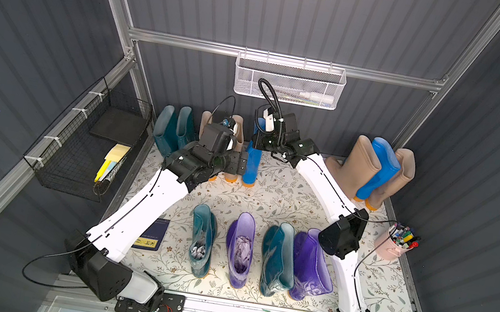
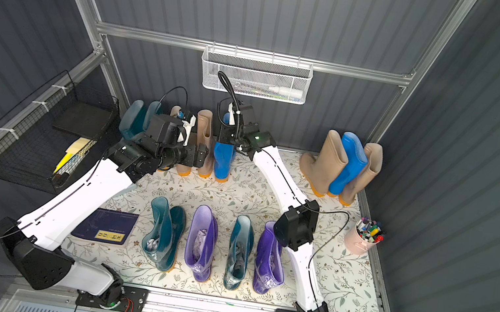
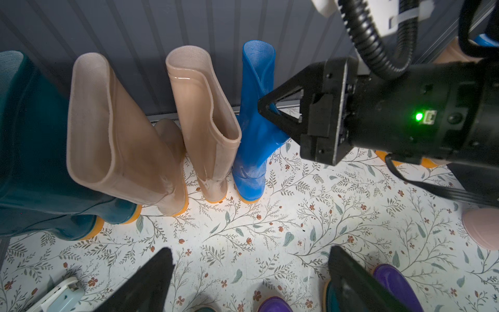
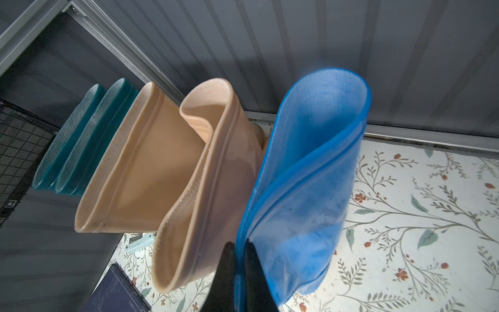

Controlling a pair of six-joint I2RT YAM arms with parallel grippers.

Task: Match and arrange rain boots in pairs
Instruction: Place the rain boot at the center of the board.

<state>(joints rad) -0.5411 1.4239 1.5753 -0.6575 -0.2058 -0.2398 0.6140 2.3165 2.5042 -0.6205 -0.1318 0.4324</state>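
— While the right pincer [image 4: 239, 250] is clamped on the blue boot [image 4: 310, 189] at its top rim, where does that boot stand?
— Upright in the back row, just beside two beige boots [image 3: 205, 121], sole on the flowered surface [image 3: 324, 216].
— And the left pincer [image 3: 250, 248]?
— Spread wide, holding nothing, low in front of those boots.

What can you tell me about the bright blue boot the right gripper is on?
The bright blue rain boot is tall glossy rubber with an orange sole and a woven-looking lining. It stands upright on the floral mat by the back wall, last in a row beside a beige boot, which looks to touch it. The right gripper is shut on its shaft rim, the mouth still gaping open.
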